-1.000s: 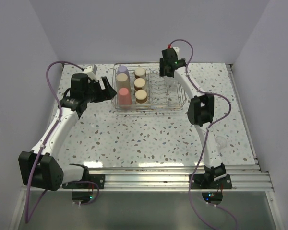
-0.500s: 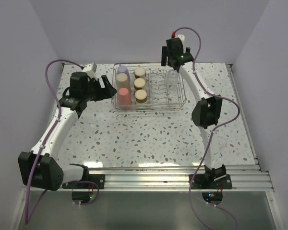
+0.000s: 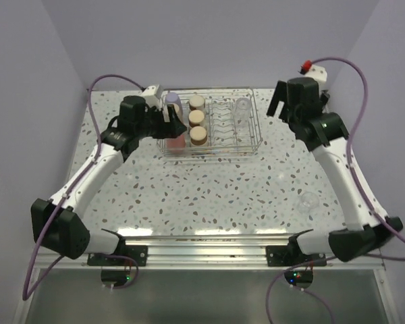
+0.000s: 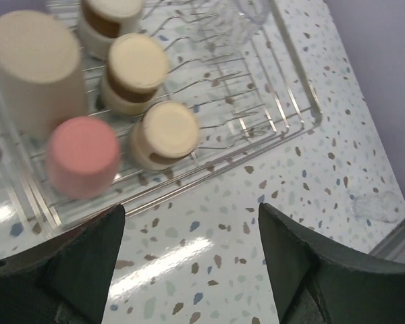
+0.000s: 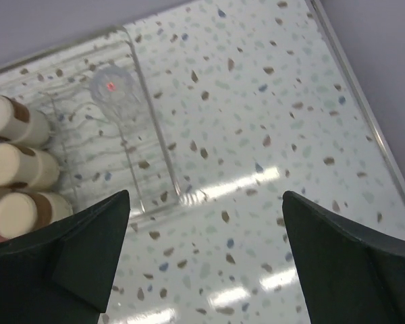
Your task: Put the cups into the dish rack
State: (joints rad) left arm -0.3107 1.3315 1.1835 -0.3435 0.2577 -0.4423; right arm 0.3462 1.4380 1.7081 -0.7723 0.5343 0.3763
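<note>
The dish rack stands at the far middle of the table. It holds a lavender cup, a red cup, three upside-down cups with cream bases and a clear cup. The tan cup shows in the left wrist view beside the red cup. From above, my left gripper covers most of the tan cup. My left gripper is open and empty above the rack's left side. My right gripper is open and empty, to the right of the rack and apart from it. The clear cup stands in the rack's right end.
A faint clear round object lies on the speckled table at the right, near the right arm's forearm; it also shows in the left wrist view. The metal rail runs along the near edge. The walls stand close at the back and at both sides.
My right gripper has swung right off the rack, and the clear cup stands in the rack's right end. My left gripper has moved right, over the rack's left side.
</note>
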